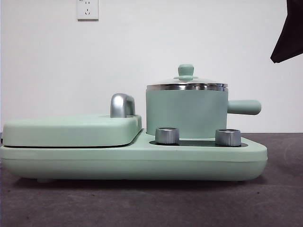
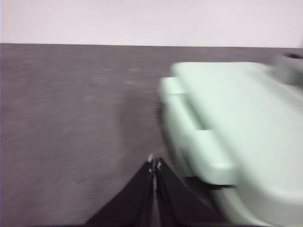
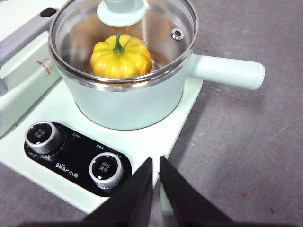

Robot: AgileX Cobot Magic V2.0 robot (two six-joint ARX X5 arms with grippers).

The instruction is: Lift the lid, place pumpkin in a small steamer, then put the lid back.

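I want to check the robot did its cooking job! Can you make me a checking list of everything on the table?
Surface: dark grey table, bare where it shows.
Small steamer: stands on the mint-green cooker base, side handle sticking out.
Pumpkin: inside the small steamer, stem up.
Lid: sitting on the small steamer's rim.
Clutter: flat griddle cover closed beside the pot; two steel dials on the base.
Left claw: jaws together, holding nothing, near the griddle end.
Right claw: jaws nearly together, holding nothing, raised over the dial side.
Cables: nothing seen.
Surroundings: white wall with a socket.
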